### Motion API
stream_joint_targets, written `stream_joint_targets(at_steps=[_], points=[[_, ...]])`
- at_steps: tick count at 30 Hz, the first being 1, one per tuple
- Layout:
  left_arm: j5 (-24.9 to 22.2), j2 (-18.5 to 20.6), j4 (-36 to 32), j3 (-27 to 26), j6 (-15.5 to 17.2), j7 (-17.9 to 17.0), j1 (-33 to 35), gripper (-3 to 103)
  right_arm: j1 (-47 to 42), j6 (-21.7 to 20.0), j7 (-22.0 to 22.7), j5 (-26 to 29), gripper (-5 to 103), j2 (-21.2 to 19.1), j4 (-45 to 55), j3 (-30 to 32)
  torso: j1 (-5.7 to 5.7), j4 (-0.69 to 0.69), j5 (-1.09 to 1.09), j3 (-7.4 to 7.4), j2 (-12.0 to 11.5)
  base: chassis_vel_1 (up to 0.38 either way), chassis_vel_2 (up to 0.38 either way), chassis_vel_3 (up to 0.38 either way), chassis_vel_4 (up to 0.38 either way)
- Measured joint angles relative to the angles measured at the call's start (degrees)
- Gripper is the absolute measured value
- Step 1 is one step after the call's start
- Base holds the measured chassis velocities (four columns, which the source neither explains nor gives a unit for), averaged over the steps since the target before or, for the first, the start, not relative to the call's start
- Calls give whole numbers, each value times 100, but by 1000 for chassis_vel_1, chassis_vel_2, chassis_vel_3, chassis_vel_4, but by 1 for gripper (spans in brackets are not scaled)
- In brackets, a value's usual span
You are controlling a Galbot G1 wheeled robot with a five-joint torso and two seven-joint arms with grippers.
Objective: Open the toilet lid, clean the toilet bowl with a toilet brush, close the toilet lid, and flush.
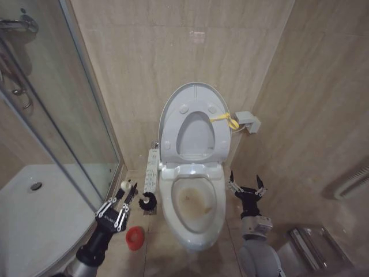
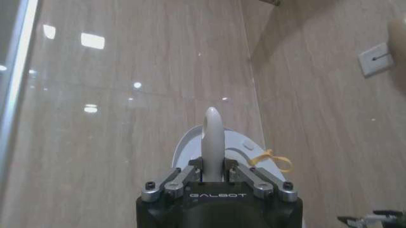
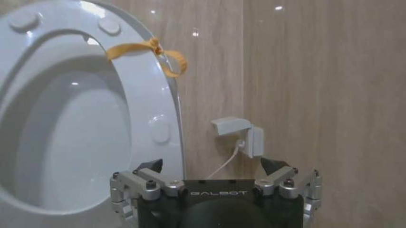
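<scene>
Toilet lid [image 1: 193, 98] already raised against far wall, stained toilet bowl [image 1: 196, 199] unscrubbed; left hand [image 1: 128, 196] grips toilet brush [image 1: 145, 201] left of bowl, right hand [image 1: 247, 183] open, empty; closing, flushing remain.

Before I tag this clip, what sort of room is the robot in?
A tiled bathroom, most likely in a home: a white ceramic toilet bowl with brownish stains stands against beige wall tiles, its glossy white oval lid raised, and a glass shower enclosure with a curved white tray sits on the robot's left.
</scene>
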Motion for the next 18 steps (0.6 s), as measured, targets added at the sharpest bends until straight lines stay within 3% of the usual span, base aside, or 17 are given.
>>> stream_joint_targets(at_steps=[3, 6, 18], points=[[-255, 208, 12, 99, 103, 44, -294, 20, 1, 0, 0, 0, 100, 0, 0, 0, 6, -3, 0, 3, -3, -162, 137, 95, -158], [-550, 346, -122, 183, 229, 116, -427, 20, 2, 0, 0, 0, 100, 0, 0, 0, 3, 5, 0, 2, -2, -29, 78, 23, -37], [-1186, 754, -111, 804, 327, 493, -1069, 20, -1, 0, 0, 0, 100, 0, 0, 0, -4, 2, 1, -2, 1, 23, -38, -22, 42]])
